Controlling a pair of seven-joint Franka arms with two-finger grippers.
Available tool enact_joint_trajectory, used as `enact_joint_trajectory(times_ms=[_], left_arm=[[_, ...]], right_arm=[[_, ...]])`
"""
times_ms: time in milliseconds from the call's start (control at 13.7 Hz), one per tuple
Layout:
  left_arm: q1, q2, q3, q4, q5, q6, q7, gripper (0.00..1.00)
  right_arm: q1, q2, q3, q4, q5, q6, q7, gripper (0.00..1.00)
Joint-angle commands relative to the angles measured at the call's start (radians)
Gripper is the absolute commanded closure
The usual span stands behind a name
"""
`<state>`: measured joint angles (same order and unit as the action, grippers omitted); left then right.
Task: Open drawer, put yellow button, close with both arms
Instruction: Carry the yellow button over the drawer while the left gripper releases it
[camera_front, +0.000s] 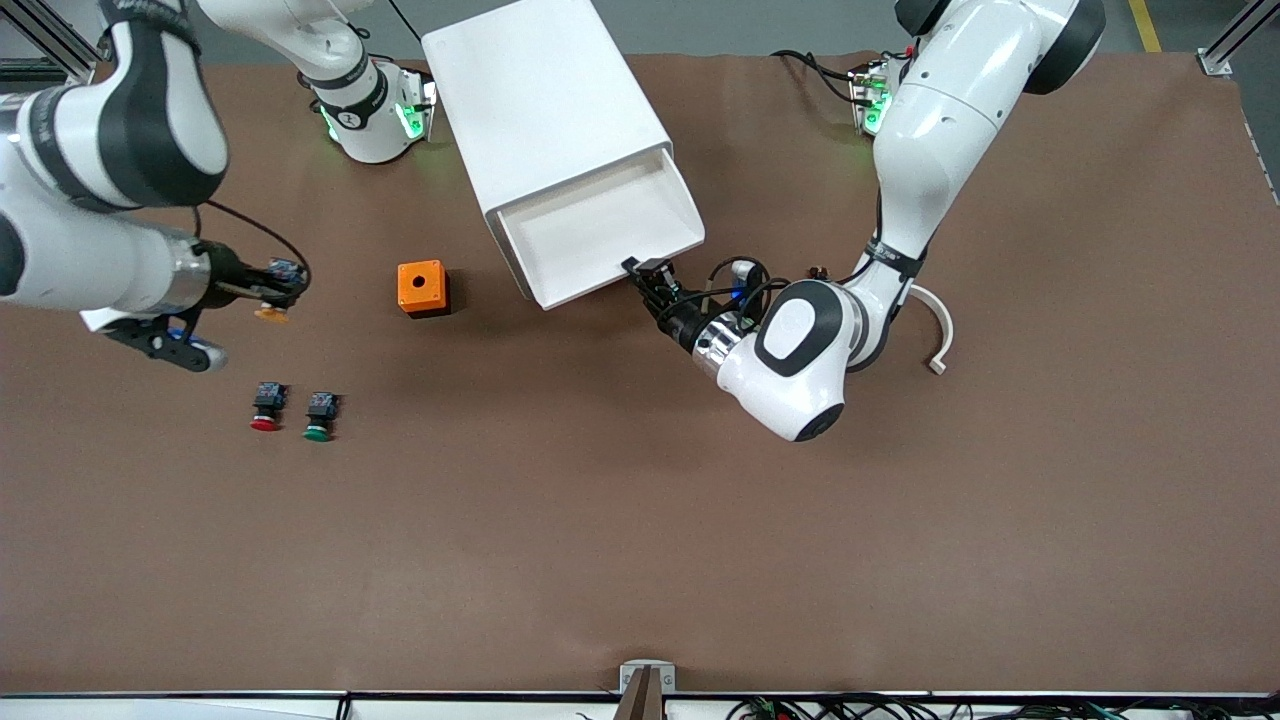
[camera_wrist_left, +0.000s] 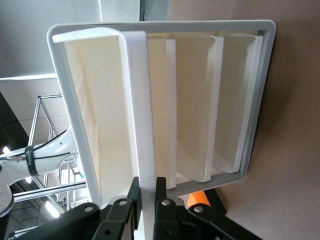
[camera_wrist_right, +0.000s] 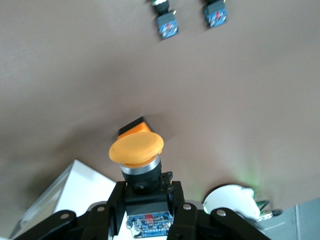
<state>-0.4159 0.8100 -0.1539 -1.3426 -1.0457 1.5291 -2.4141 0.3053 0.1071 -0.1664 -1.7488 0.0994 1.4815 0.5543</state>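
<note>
While the left gripper (camera_front: 643, 277) pinches the front lip of the drawer (camera_front: 600, 225), which stands pulled out of the white cabinet (camera_front: 545, 120), the right gripper (camera_front: 275, 290) holds the yellow button (camera_wrist_right: 136, 148) by its black body, up in the air over the table (camera_front: 700, 520) near the right arm's end, with the red button (camera_front: 266, 407) and green button (camera_front: 320, 415) nearer the front camera.

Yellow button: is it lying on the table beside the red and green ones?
No, the right gripper holds the yellow button above the table.

Left pincer (camera_wrist_left: 146, 200) grips the open drawer's (camera_wrist_left: 140, 110) front.
</note>
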Motion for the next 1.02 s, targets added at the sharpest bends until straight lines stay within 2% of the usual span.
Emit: enact_joint_trajectory(times_ms=[0,73,366,439,659,805,951], left_arm=[[0.022,0.004,0.016,0.025,-0.011,-0.003,0.052,0.45],[0.022,0.004,0.016,0.025,-0.010,-0.001,0.064,0.00],[0.042,0.001,0.019,0.054,-0.005,-0.001,0.082,0.00],[0.057,0.000,0.027,0.068,0.001,-0.003,0.104,0.00],[0.063,-0.008,0.106,0.085,0.024,-0.012,0.200,0.00],[0.063,-0.009,0.161,0.091,0.052,-0.013,0.281,0.00],[0.063,-0.009,0.204,0.091,0.078,-0.013,0.375,0.00]], right_arm=[[0.127,-0.026,-0.008,0.012,0.016,-0.018,0.223,0.76],[0.180,-0.026,-0.007,0.017,0.020,-0.015,0.310,0.76],[0.336,-0.015,-0.008,0.038,0.150,0.049,0.606,0.76],[0.380,-0.012,-0.008,0.038,0.155,0.092,0.674,0.76],[0.478,0.037,-0.008,0.037,0.157,0.218,0.850,0.75],[0.517,0.083,-0.008,0.037,0.157,0.279,0.970,0.66],[0.552,0.105,-0.008,0.019,0.158,0.357,1.029,0.72]])
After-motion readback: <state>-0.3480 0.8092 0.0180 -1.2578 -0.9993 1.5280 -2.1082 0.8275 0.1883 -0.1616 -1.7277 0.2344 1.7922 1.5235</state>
